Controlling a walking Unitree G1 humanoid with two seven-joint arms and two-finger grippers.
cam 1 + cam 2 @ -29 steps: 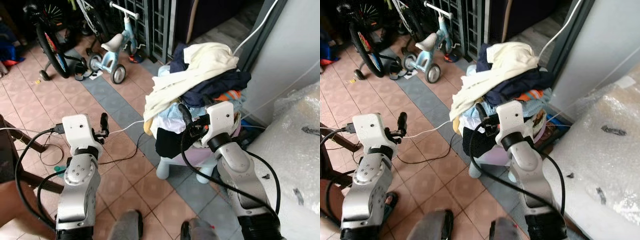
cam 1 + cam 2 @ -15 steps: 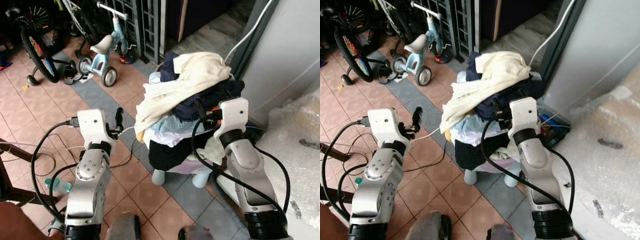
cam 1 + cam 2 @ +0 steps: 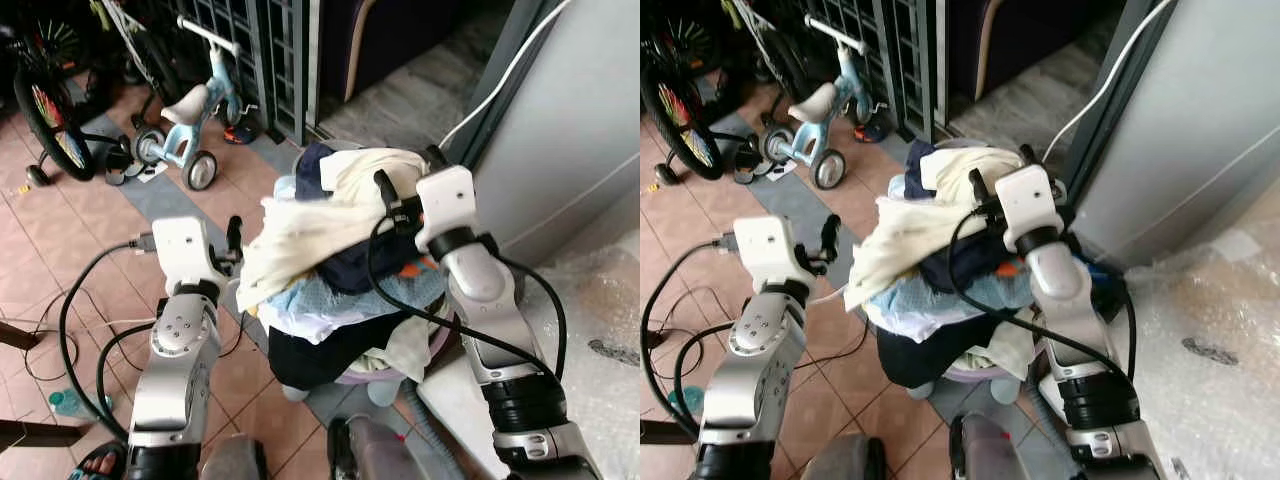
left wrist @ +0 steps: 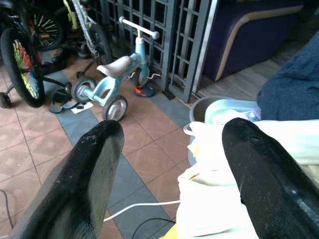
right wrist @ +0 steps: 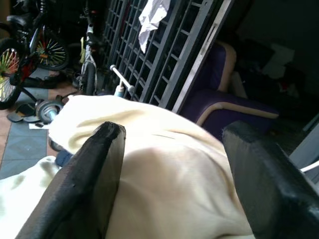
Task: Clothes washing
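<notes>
Between the two arms, a heap of clothes (image 3: pixel 340 270) overflows a pale basin (image 4: pixel 209 107) that stands on the tiled floor (image 3: pixel 70 260), with a cream garment (image 3: pixel 320 215) draped over the top and dark blue and black pieces bulging out below.

The step in hand looks like taking hold of the laundry. The right gripper (image 5: pixel 169 164) hangs just above the cream garment at the top of the heap, its fingers (image 5: pixel 94 169) spread wide with the cloth swelling between them but not pinched. The left gripper (image 4: pixel 169 164) sits at the heap's left side, also wide open and holding nothing, with the basin rim and folded cream cloth just ahead of it.

The next move probably calls for the right gripper to sink into the cream cloth and close. The cloth is loose, so a shallow pinch may slip or drag other pieces off.

Room is tight on the right: a grey wall (image 3: pixel 570 130) and a white cable (image 3: pixel 490 85) stand close behind the right arm, and bubble wrap (image 3: pixel 600 330) lies near right. A tricycle (image 3: pixel 190 120) and a bicycle (image 3: pixel 45 110) stand far left, well apart from the heap. Open tiles lie to the left, crossed by loose cords (image 3: pixel 80 300).
</notes>
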